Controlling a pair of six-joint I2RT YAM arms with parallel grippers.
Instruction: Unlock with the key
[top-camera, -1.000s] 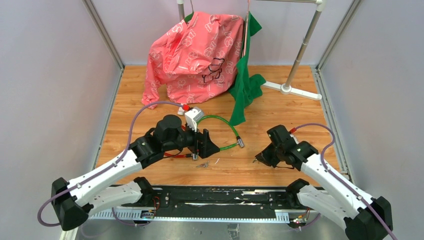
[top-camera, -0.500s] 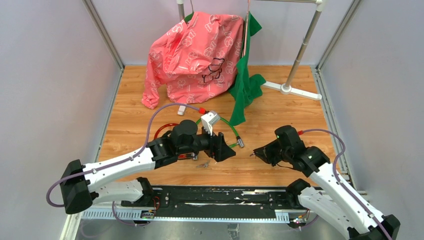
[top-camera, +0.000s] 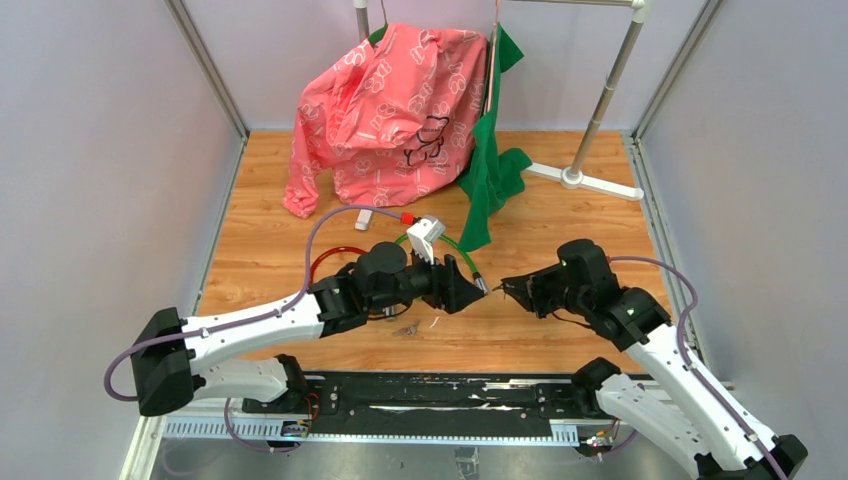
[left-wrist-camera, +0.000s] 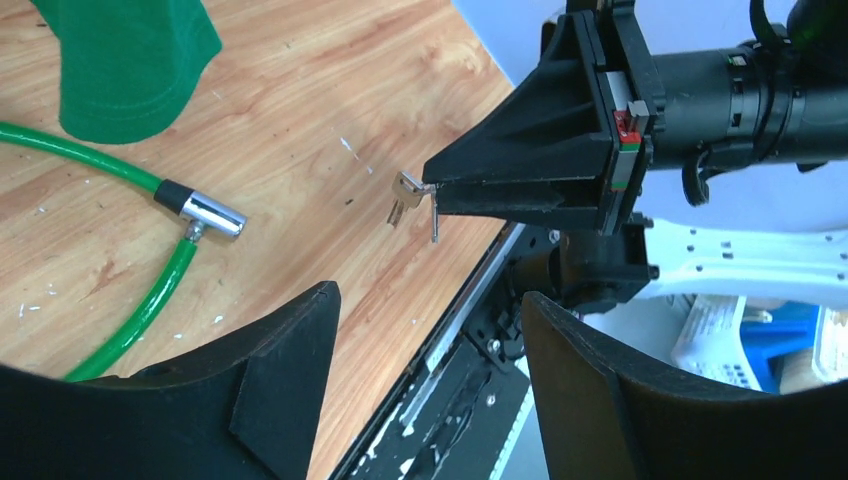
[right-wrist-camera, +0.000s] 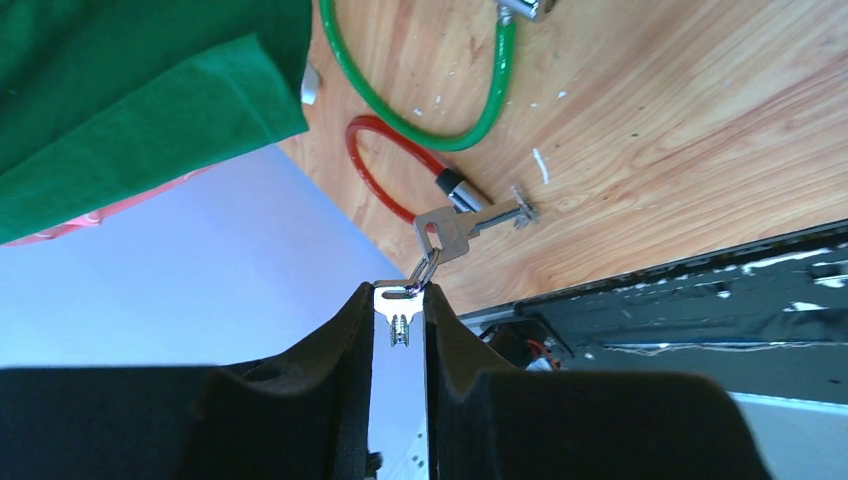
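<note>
Nearest the arm bases, a loose bunch of keys lies on the surface, with nothing holding it. Just beyond, the right tool is pinched tight on the key, and a ring and second key dangle from it in the air. The left tool faces it with its jaws wide apart and nothing between them.

The key looks light, thin, stiff and slick, and the dangling one will likely swing and tug. It is best gripped flat across the bow so the blade sticks out clear.

The green cable lock lies just beyond the two tools, its chrome head resting on the wood. The cable seems springy and the head is free to roll. I judge the left tool should go on to meet the right tool in the air and take hold of the key.

A red cable loops nearby. Farther back a pink garment and a green cloth hang from a rack.

Against a second ago, the left arm has stretched rightward until its tool sits beside the chrome head. The right tool has swung in and away from the near edge, so the two now almost meet
</note>
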